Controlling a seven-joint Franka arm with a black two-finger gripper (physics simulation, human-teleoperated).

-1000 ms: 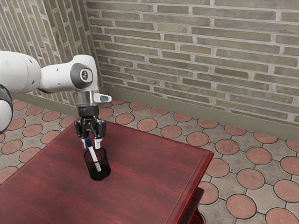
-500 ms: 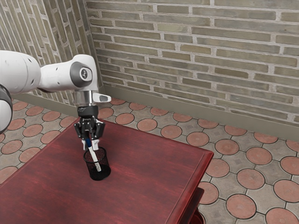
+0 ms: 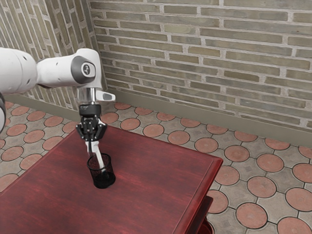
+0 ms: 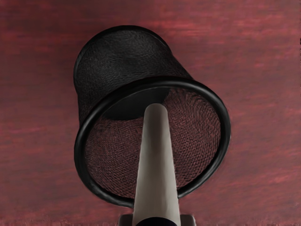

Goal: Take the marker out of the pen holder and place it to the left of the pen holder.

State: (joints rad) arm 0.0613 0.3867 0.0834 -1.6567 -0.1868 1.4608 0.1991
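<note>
Exterior view: and the marker is gripped, tilted, below the claw, its lower end inside the pen holder!
Claw: closed together, clamped on the marker's upper part.
Step in hand: extraction, by the look of it.
Next move: a lift is called for, until the mesh is cleared, then a carry left and a lowering to the table.
Arm: brought in from the exterior view's left, claw pointed down.

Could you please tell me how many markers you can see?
1. The marker is held between the jaws at its upper part, its lower end inside the pen holder.
</note>
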